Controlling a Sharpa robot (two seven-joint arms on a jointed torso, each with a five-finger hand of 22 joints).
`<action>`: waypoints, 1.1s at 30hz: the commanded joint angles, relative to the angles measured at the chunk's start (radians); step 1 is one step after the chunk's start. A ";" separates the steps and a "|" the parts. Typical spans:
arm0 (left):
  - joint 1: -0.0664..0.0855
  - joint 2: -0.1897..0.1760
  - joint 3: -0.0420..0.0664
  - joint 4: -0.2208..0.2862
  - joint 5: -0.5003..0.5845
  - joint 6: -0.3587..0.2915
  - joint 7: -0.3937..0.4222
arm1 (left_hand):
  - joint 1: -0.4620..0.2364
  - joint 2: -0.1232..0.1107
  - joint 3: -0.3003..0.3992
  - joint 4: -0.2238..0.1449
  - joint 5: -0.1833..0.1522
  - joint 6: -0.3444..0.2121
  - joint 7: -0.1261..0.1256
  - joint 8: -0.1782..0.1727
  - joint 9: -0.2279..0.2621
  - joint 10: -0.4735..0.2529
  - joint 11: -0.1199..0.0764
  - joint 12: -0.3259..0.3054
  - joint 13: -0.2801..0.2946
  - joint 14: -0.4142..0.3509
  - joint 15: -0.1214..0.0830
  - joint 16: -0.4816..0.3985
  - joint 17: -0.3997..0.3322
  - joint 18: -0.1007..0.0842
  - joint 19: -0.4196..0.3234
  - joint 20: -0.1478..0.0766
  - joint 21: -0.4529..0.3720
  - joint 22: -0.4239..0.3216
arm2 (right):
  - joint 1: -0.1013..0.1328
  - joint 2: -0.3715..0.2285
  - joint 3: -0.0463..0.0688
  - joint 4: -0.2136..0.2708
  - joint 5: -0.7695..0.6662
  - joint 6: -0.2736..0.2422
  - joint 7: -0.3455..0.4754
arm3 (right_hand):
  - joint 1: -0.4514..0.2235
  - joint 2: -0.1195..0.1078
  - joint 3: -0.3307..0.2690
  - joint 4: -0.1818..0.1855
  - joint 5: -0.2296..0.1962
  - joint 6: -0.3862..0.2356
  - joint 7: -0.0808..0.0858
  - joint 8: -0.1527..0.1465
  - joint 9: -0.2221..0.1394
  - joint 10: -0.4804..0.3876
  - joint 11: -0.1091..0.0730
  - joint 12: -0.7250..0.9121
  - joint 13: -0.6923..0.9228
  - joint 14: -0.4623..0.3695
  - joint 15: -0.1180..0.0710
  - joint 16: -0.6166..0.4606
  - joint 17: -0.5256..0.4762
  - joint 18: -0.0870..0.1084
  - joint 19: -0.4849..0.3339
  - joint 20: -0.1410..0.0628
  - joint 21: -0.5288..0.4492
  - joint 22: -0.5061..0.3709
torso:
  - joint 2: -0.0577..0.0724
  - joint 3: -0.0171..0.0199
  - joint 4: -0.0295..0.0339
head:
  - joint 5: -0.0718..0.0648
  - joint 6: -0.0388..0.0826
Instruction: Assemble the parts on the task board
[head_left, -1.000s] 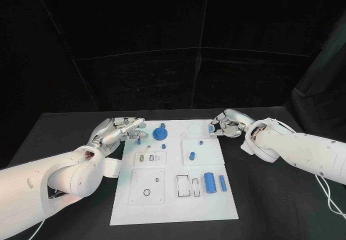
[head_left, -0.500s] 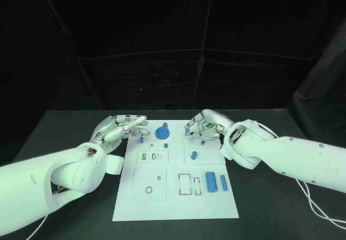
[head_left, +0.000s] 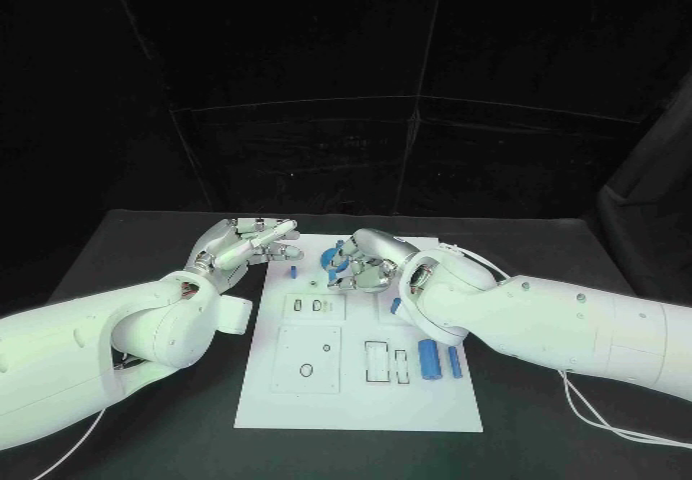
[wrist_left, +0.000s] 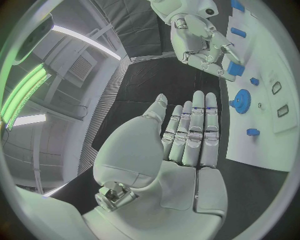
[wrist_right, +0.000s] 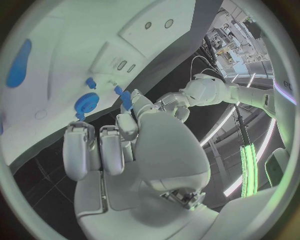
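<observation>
The white task board (head_left: 289, 400) lies mid-table. My right hand (head_left: 364, 264) hovers over its far half, pinching a small blue part (wrist_right: 127, 99) between thumb and finger; the same blue part (wrist_left: 234, 68) shows under the right hand (wrist_left: 200, 40) in the left wrist view. A blue gear (head_left: 330, 262) stands on the board just beside that hand, partly hidden by it, and the gear (wrist_left: 240, 101) is plain from the left wrist. My left hand (head_left: 242, 246) is held flat at the board's far left corner, fingers straight, holding nothing.
A thick blue cylinder (head_left: 427, 360) and a slim blue pin (head_left: 453, 362) lie on the board's near right. Small blue pegs (head_left: 293, 271) (head_left: 395, 307) stand on the board. Slots and round holes mark its near left plates (head_left: 306, 370). Black table (head_left: 548, 440) surrounds it.
My right hand has carried the small blue part leftward from the board's far right edge to beside the gear. The left hand has stayed where it was.
</observation>
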 joint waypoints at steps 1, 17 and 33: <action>0.003 0.001 0.001 -0.001 0.002 0.002 0.014 | 0.001 0.006 -0.002 -0.007 0.000 0.006 0.001 -0.006 -0.001 0.008 0.001 -0.004 -0.001 0.007 0.002 -0.007 0.002 0.007 0.007 0.003 -0.002 -0.002 | -0.001 0.020 -0.006 -0.015 -0.074 0.040 -0.050 | -0.011 0.000 0.015 0.007 0.005 0.018 -0.009 0.005 0.001 -0.007 -0.001 -0.005 -0.003 0.065 -0.005 -0.007 0.084 -0.013 0.002 -0.002 0.001 0.089 | 0.001 0.0023 -0.0010 | 0.007 -0.005; 0.005 0.006 0.001 -0.006 0.007 0.002 0.014 | 0.000 0.007 -0.002 -0.007 0.000 0.007 0.001 -0.006 -0.001 0.009 0.001 -0.004 -0.001 0.007 0.002 -0.008 0.002 0.007 0.007 0.003 -0.003 -0.002 | -0.026 0.075 -0.018 -0.058 -0.161 0.072 -0.070 | -0.016 -0.005 0.019 0.006 0.006 0.020 -0.010 0.004 0.002 -0.014 -0.001 -0.019 -0.012 0.065 -0.005 -0.009 0.082 -0.013 0.000 -0.002 -0.001 0.087 | 0.000 0.0028 0.0001 | 0.017 -0.019; 0.005 0.010 0.001 -0.010 0.007 0.006 0.011 | 0.000 0.007 -0.002 -0.007 0.000 0.007 0.001 -0.006 -0.001 0.009 0.001 -0.004 -0.001 0.007 0.002 -0.008 0.002 0.007 0.007 0.003 -0.003 -0.002 | -0.033 0.086 -0.019 -0.073 -0.184 0.111 -0.074 | -0.020 -0.009 0.022 0.004 0.008 0.022 -0.010 0.004 0.002 -0.016 -0.001 -0.022 -0.014 0.065 -0.005 -0.009 0.081 -0.012 -0.002 -0.002 -0.002 0.084 | 0.000 0.0029 -0.0013 | 0.021 -0.028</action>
